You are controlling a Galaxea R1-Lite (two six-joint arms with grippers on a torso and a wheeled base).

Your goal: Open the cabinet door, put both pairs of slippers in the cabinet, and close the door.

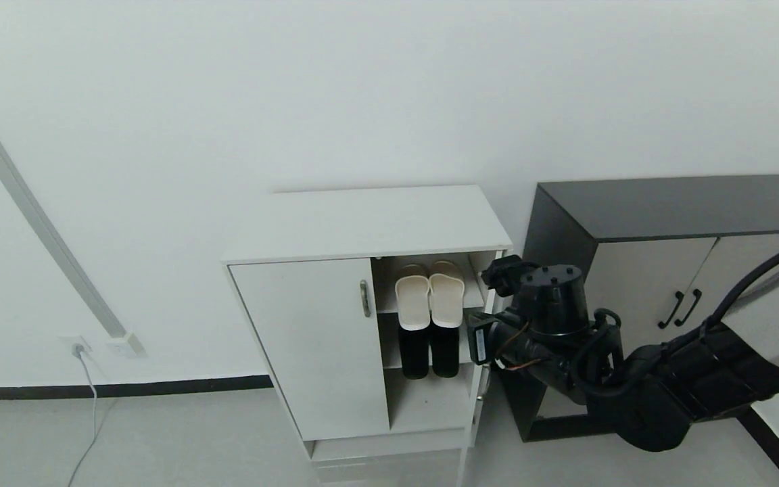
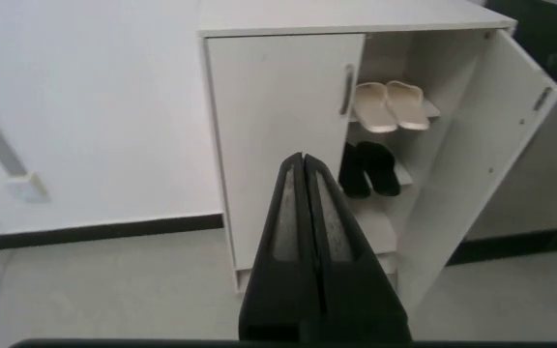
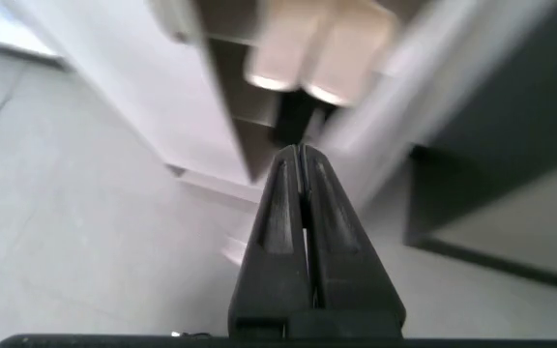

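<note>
Head view: white laminate two-door shoe cabinet (image 1: 376, 223) against the wall. Left door (image 1: 308, 338) shut, right door (image 1: 478, 406) swung wide and seen edge-on. In the open half, cream foam slippers (image 1: 430, 297) paired on the top shelf and black slippers (image 1: 430, 352) paired on the shelf just below. Right arm parked just beside the right door's outer side; contact or a gap, cannot tell. Dark grey low cabinet (image 1: 667, 210) with two black handles just past that door.

Left wrist view: left gripper (image 2: 303, 164) with fingers pressed flat together, nothing pinched, hanging well back from the cabinet and facing it. Same layout from here: cream foam slippers (image 2: 390, 101) up top, black slippers (image 2: 370, 169) under them, right door (image 2: 491, 155) standing at a wide angle.

Right wrist view: right gripper (image 3: 303, 155) likewise pressed together and empty, near the shelf fronts, with the cream foam slippers blurred beyond its tips.

Step in hand, judged from both pairs sitting on shelves: loading done, only closing the door left. Next move needs the right arm against the open door's outer face, then a push along the hinge arc until flush with the left door. Closed fingers should do as a pusher. Worth checking slipper overhang past the shelf edges, hard to judge from here.

Writing: none legible on cabinet or slippers.
</note>
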